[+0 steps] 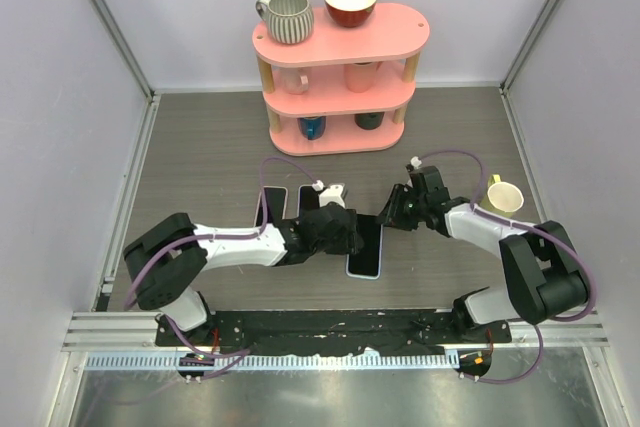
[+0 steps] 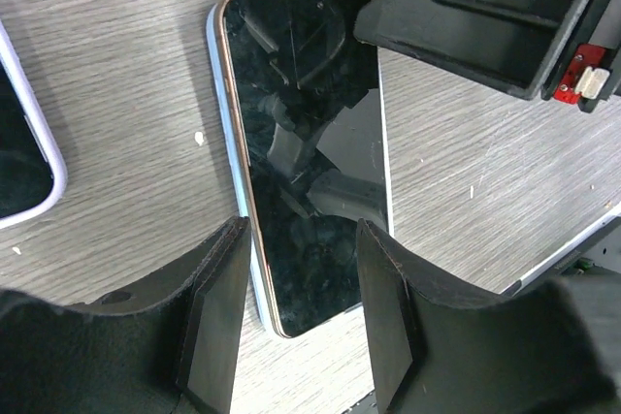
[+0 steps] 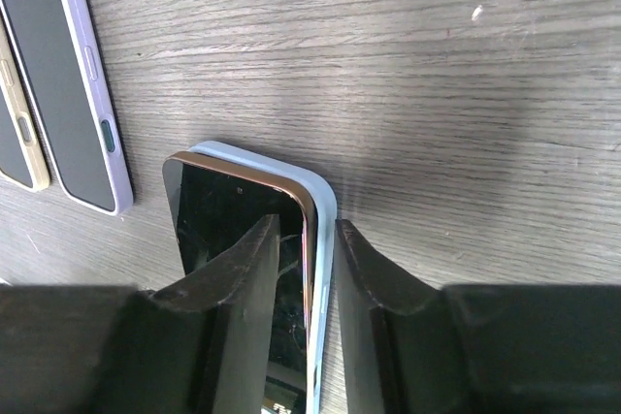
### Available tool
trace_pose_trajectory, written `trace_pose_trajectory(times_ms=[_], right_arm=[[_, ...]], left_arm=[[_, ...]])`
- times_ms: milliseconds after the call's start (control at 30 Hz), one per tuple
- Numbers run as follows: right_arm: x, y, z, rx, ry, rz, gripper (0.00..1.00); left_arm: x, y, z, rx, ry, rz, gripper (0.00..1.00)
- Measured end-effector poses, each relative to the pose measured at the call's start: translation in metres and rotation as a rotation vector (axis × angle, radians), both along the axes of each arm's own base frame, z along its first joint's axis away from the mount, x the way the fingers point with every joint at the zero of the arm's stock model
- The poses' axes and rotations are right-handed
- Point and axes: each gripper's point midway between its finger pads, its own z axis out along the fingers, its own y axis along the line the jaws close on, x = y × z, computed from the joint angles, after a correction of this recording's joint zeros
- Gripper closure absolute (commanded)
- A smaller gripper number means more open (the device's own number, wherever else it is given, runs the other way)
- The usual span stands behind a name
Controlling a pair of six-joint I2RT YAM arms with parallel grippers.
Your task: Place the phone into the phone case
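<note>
A black-screened phone [image 2: 306, 152] with a gold rim lies face up in a light blue phone case [image 3: 327, 203] on the table [image 1: 200, 147], between the two arms [image 1: 366, 247]. My left gripper [image 2: 306, 322] is open, and its fingers stand either side of the phone's near end without touching it. My right gripper [image 3: 309, 239] is at the far end. One finger is over the screen and the other is outside the case wall. They are close together around that edge, with a thin gap still showing at the rim.
A lilac case [image 3: 68, 75] and a gold phone [image 3: 15, 133] lie side by side left of the work spot. A pink shelf [image 1: 340, 47] with mugs and a bowl stands at the back. A cream cup [image 1: 503, 197] sits by the right arm.
</note>
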Motion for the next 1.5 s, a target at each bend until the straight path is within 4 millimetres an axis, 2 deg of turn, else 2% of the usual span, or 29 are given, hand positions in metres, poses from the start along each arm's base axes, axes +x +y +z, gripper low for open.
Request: trace_pose_trajectory(times_ms=[100,300,367,467,567,733,967,1367,1500], right_arm=[[-0.002,-0.002,0.0,-0.009,0.002,-0.001,0.46],[-0.01,-0.006,0.025,0.003,-0.054,-0.006,0.46],[-0.016,-0.008,0.027,0.012,-0.066,-0.009,0.46],[-0.031,-0.012,0.019,0.024,-0.045,-0.026,0.48],[-0.047,-0.015,0.008,0.042,-0.011,-0.04,0.48],[-0.056,-0.015,0.0,0.073,0.001,-0.057,0.47],[-0.054,-0.013,0.0,0.092,-0.02,-0.065,0.44],[-0.043,0.003,0.006,0.155,-0.059,-0.06,0.29],[-0.041,0.008,0.01,0.202,-0.069,-0.057,0.27]], left_arm=[[0.002,0.002,-0.002,0.005,0.005,0.006,0.51],[0.007,0.003,-0.013,0.017,0.041,0.007,0.52],[0.009,0.003,-0.018,0.023,0.053,0.007,0.53],[0.01,0.003,-0.023,0.028,0.066,0.002,0.56],[0.01,-0.001,-0.024,0.016,0.068,-0.009,0.64],[0.012,-0.002,-0.029,0.01,0.066,-0.024,0.72],[0.014,-0.006,-0.03,-0.043,0.072,-0.028,0.73],[0.012,-0.014,-0.031,-0.181,0.136,-0.008,0.75],[0.012,-0.013,-0.032,-0.194,0.144,0.001,0.75]])
